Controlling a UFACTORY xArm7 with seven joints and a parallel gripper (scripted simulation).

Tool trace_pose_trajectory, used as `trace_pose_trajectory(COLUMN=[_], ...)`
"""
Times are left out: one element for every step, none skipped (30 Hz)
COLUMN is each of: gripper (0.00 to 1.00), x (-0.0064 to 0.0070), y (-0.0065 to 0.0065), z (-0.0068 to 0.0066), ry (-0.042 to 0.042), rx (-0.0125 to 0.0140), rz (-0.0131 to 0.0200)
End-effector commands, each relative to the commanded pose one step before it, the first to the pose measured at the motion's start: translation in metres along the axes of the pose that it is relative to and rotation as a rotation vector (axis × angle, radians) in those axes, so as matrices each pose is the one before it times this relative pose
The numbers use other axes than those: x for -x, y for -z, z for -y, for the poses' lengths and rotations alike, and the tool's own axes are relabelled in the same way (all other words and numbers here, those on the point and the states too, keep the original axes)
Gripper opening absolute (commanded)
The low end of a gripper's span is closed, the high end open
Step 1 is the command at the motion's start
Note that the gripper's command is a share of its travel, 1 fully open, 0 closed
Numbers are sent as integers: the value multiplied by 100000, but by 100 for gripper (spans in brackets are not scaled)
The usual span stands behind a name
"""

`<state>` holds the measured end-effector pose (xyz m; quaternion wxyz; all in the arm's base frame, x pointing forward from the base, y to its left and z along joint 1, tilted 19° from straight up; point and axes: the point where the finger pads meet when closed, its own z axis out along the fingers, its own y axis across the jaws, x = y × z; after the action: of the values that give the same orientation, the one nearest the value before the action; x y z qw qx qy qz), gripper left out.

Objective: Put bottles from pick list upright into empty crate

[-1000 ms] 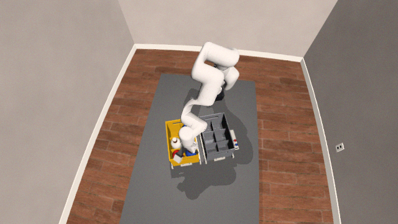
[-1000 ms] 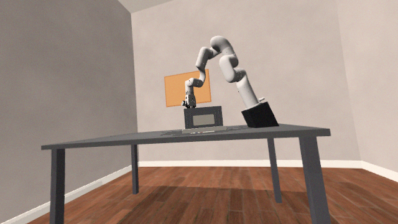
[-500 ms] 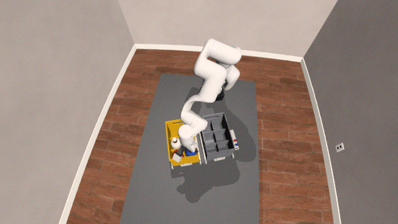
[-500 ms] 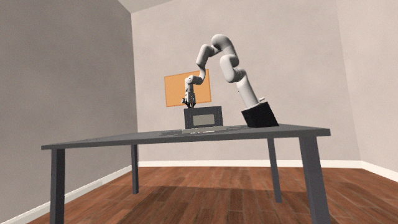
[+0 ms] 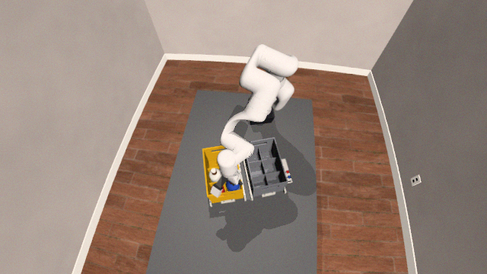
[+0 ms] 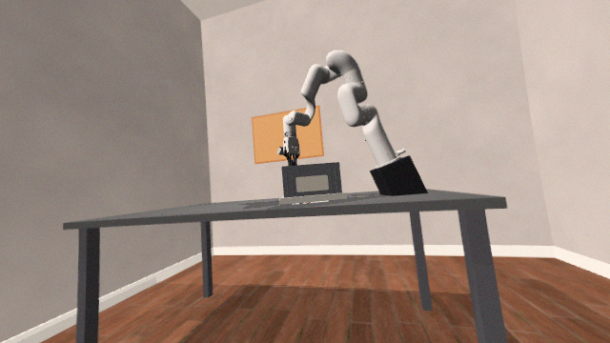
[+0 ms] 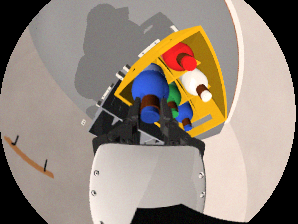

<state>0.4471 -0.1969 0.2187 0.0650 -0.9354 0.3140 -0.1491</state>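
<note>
Gripper [image 7: 152, 111] pinching blue bottle [image 7: 148, 86] by its neck, only partly lifted out of yellow crate [image 7: 216, 63]. Next: lift clear, carry sideways to grey crate [image 5: 282, 164], keep upright.

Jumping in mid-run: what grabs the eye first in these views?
The white arm folds down from the table's far end, its pincer shut on the blue-labelled bottle, over the yellow crate. Red, white and green bottles stand in that crate. Beside it, the grey divided crate holds no bottles.
</note>
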Motion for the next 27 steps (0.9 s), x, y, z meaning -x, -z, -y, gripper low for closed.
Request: trace_pose_trajectory(gripper=[0, 0, 0, 0, 0, 0, 0, 0, 0, 0, 0, 0, 0, 0, 0, 0, 0, 0, 0, 0, 0, 0, 0, 0, 0, 0, 0], x=[-181, 0, 0, 0, 0, 0, 0, 0, 0, 0, 0, 0, 0, 0, 0, 0, 0, 0, 0, 0, 0, 0, 0, 0, 0, 0, 0], y=[444, 167, 167, 167, 167, 167, 167, 167, 167, 167, 167, 167, 167, 167, 167, 167, 0, 0, 167, 167, 167, 167, 167, 167, 167, 167, 167], z=[6, 0, 0, 0, 0, 0, 0, 0, 0, 0, 0, 0, 0, 0, 0, 0, 0, 0, 0, 0, 0, 0, 0, 0, 0, 0, 0], ry=[-10, 0, 0, 0, 0, 0, 0, 0, 0, 0, 0, 0, 0, 0, 0, 0, 0, 0, 0, 0, 0, 0, 0, 0, 0, 0, 0], rx=[-19, 0, 0, 0, 0, 0, 0, 0, 0, 0, 0, 0, 0, 0, 0, 0, 0, 0, 0, 0, 0, 0, 0, 0, 0, 0, 0], rz=[-528, 0, 0, 0, 0, 0, 0, 0, 0, 0, 0, 0, 0, 0, 0, 0, 0, 0, 0, 0, 0, 0, 0, 0, 0, 0, 0])
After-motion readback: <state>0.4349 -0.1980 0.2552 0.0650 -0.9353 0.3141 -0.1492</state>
